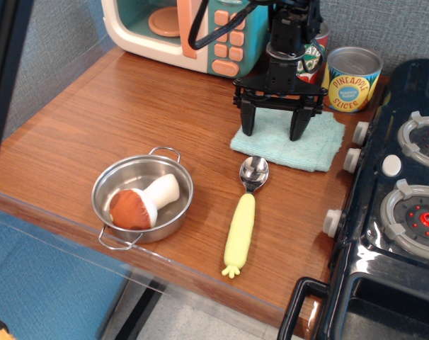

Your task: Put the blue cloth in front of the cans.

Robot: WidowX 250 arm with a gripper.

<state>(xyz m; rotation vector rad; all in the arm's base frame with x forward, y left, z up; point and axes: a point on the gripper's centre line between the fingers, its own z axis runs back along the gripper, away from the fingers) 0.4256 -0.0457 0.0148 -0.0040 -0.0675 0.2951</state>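
Two cans (336,71) sit at the back by the wall, w/ the blue cloth (289,139) now lying flat on the table (94,120) right in front of them, just above the spoon (244,212). Your gripper (273,128) has its fingers spread wide, tips pressing down on the cloth, not pinching it. Placement looks abt done, so lift straight up, no sideways drag, or you'll bunch the cloth or clip the tomato can behind the arm, & stay clear of the stove knobs (355,145) at right
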